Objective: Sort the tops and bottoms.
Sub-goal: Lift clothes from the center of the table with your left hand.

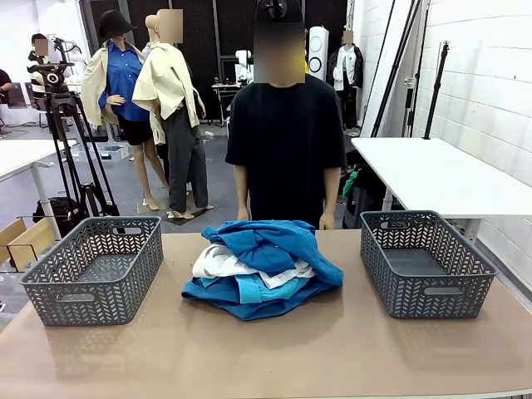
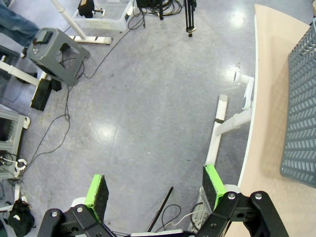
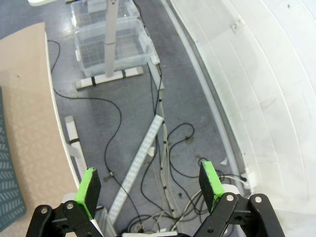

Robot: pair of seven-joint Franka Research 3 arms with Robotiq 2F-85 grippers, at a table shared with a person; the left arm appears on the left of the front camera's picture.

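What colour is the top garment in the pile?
Royal blue; the garment shows best in the front view.

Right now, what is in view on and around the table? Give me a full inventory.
garment pile: one heap, royal blue, turquoise and white pieces, centre of the table; number of pieces cannot be told
left basket: one, grey, empty, left of the pile
right basket: one, grey, empty, right of the pile
table: one, tan, bearing pile and baskets
white table: one, white, behind on the right
tripod: one, black, far left background
person: one, black T-shirt, standing at the far edge behind the pile
left tool: one, black with green pads, open, over the floor beside the table edge
right tool: one, black with green pads, open, over the floor beside the table edge
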